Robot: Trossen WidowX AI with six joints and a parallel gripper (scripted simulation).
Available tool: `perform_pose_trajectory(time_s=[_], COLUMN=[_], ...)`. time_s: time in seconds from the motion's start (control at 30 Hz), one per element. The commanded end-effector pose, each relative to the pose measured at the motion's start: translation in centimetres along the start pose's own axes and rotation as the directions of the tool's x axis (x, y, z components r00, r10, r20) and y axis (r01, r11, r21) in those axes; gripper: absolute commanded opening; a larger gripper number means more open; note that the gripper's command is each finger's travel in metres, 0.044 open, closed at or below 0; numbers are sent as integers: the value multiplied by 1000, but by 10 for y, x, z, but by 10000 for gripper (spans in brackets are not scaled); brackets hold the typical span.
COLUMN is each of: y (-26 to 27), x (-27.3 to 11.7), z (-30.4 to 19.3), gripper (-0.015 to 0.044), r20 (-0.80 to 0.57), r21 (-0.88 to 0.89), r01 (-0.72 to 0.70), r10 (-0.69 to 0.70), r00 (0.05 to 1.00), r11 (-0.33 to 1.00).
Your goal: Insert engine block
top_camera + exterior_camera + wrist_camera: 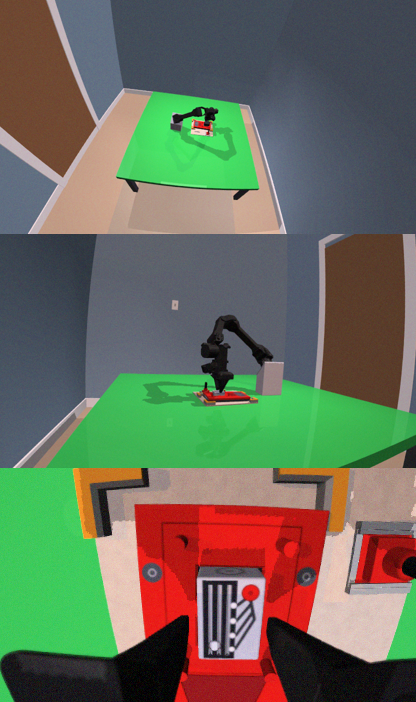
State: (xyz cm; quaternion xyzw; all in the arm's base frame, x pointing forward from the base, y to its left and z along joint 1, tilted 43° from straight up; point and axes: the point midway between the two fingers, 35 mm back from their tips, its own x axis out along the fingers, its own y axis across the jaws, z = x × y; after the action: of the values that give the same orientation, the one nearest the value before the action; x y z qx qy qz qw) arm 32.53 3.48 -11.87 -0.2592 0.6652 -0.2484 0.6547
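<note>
The engine block (231, 618) (216, 393) is grey-white, with black stripes and a red dot on top. It sits in the opening in the red car body (149, 543) (232, 397) (198, 125), with its top standing a little above the body's surface. My gripper (228, 624) (221, 391) is open. Its two black fingers are on either side of the block's near half, with a narrow gap showing at each side in the wrist view. The block's underside and the rib are hidden, and I cannot tell which way the slot faces.
The body lies on a pale board (332, 640) (200, 133) with orange corner brackets (340, 498) (210, 401). A red piece with a black upright knob (372, 563) (205, 389) stands in a grey holder beside the body. The arm's grey pedestal (272, 379) (176, 126) is behind.
</note>
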Motion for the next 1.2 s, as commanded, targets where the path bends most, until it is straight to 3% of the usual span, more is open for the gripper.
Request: perform_pose_trajectory(time_s=[0.0, 0.2, 0.87, 1.17], y=[0, 0, -1, -1], x=[0, 0, -14, -14], z=[0, 0, 1, 1], gripper=[290, 440, 440, 204], r20=[0, 0, 3, 3], r21=[0, 0, -5, -5], r01=[0, 0, 4, 4], r10=[0, 0, -4, -4], r00=[1000, 1000, 1000, 1000], r11=[1000, 1000, 1000, 1000])
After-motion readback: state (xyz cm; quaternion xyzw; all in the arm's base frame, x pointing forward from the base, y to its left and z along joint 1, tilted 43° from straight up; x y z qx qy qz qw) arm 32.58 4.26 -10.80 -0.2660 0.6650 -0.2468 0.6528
